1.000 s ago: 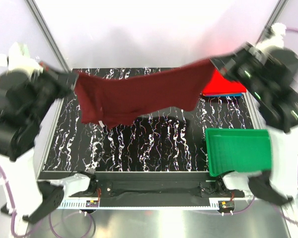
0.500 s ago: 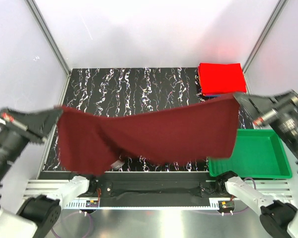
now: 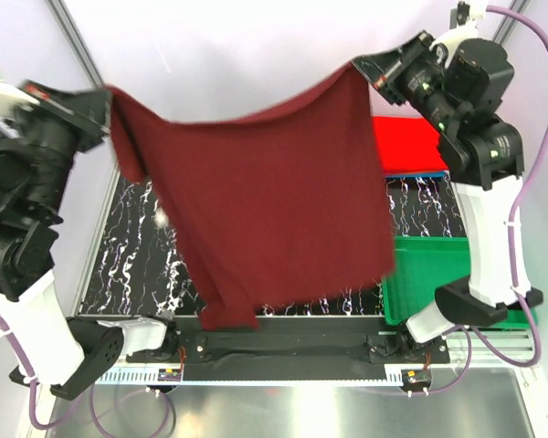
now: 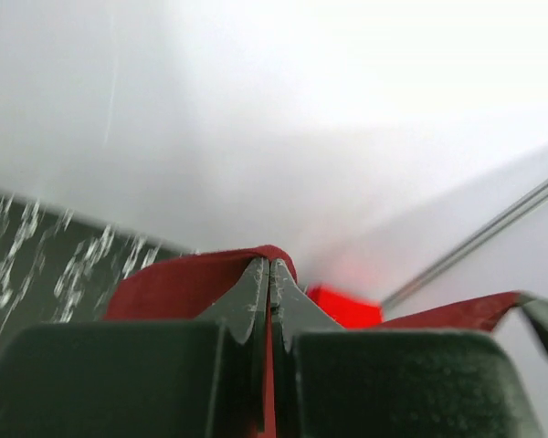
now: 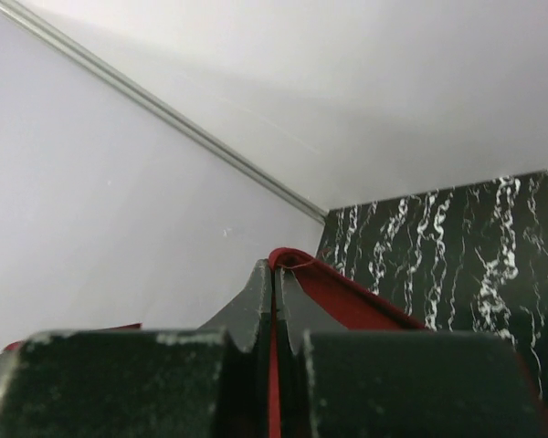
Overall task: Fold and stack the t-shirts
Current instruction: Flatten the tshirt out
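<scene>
Left gripper [image 3: 107, 99] and right gripper [image 3: 363, 69] pinch the shirt [image 3: 265, 201], spread aloft; next it likely needs laying flat on the surface [image 3: 132, 255].

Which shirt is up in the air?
The dark maroon shirt, hanging between the left gripper and right gripper. The bright red shirt lies down on the table.

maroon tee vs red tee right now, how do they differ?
Pose: the maroon tee hangs unfolded in the air, pinched at its top corners by the left gripper and right gripper. The red tee lies folded at the far right of the table.
Colour: the maroon tee is dark, the red tee bright.
Both are plain cloth.
</scene>
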